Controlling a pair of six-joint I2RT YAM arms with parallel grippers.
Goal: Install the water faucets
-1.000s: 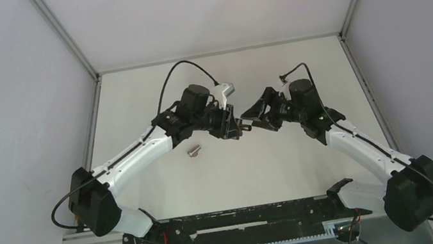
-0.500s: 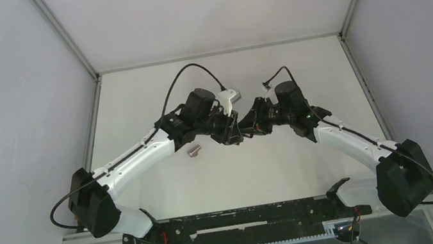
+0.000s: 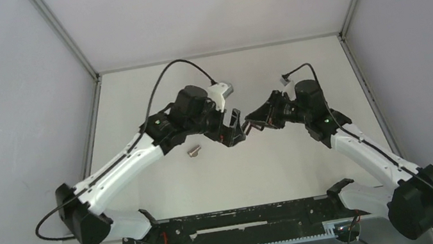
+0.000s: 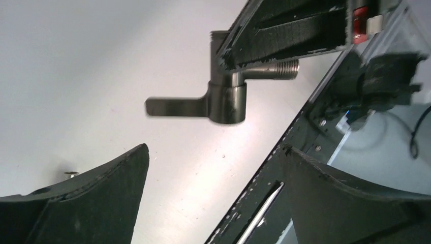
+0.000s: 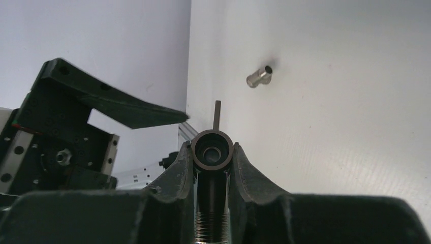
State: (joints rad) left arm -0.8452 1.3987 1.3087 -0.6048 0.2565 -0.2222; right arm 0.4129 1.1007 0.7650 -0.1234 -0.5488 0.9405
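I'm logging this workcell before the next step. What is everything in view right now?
tap piece: one, dark grey-brown, off the table, clamped in the right gripper
fitting: one, silvery, lying on the table beside the left arm, untouched
table: one, white, under both arms
enclosure walls: three, pale grey, at left, right and back
mounting rail: one, black, along the table's near edge
left gripper: one, black, open and empty, facing the tap piece
right gripper: one, black, shut on the tap piece
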